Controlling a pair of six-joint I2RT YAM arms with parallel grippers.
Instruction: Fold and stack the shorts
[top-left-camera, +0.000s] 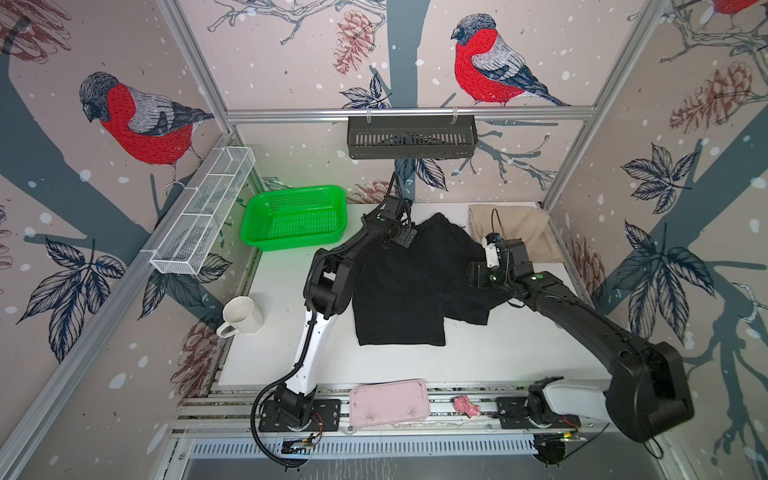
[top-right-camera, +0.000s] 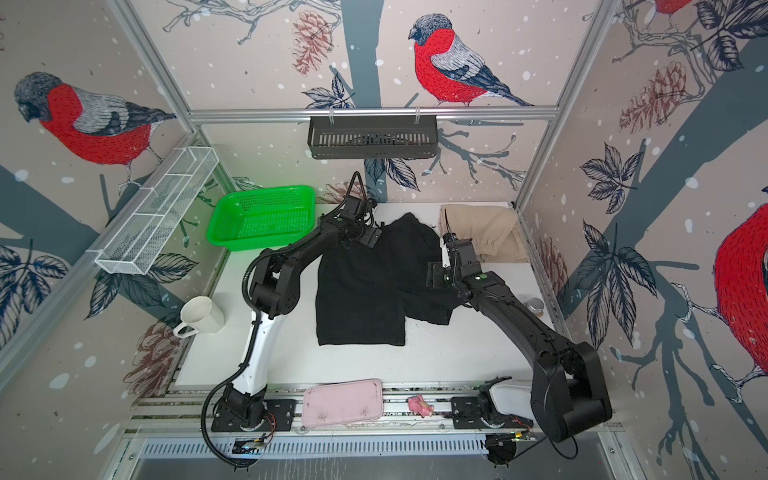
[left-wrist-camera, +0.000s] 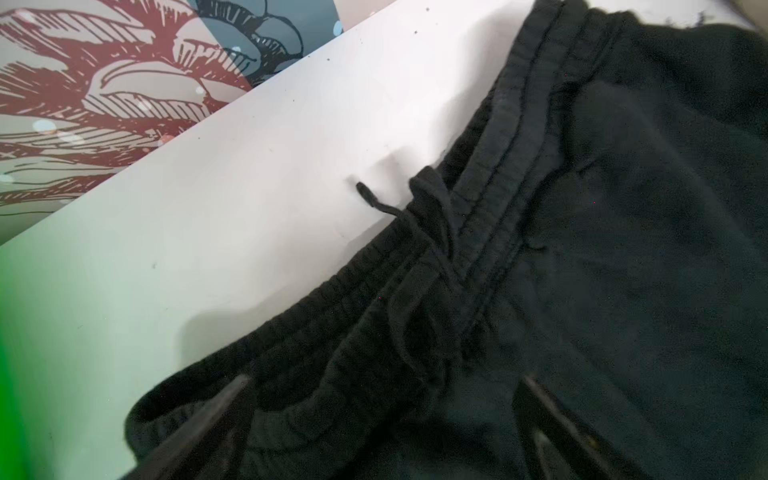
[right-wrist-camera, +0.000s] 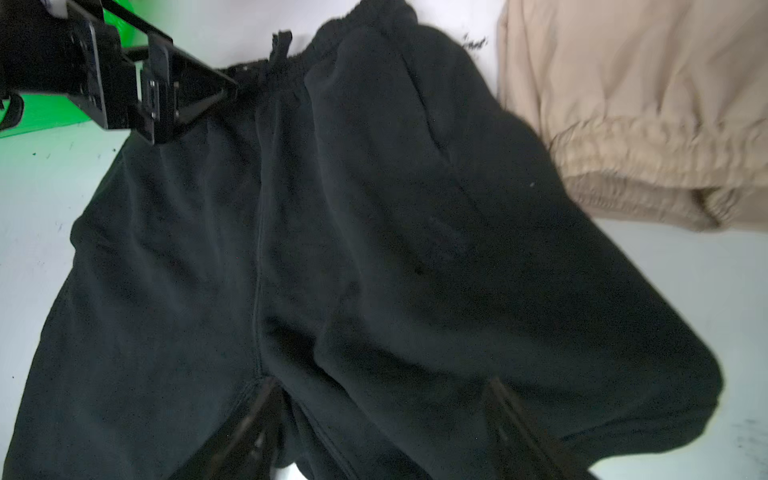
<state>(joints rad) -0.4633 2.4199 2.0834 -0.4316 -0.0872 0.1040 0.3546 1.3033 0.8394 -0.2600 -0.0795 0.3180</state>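
The black shorts lie spread on the white table, waistband to the back and legs toward the front. The beige shorts lie folded in the back right corner. My left gripper is open, low over the gathered waistband and drawstring. My right gripper is open, its fingers spread over the right leg of the black shorts near the crotch seam. Neither grips cloth.
A green basket stands at the back left and a white mug at the left edge. A pink tray and a small pink rag lie on the front rail. A white wire rack and a black basket hang on the walls.
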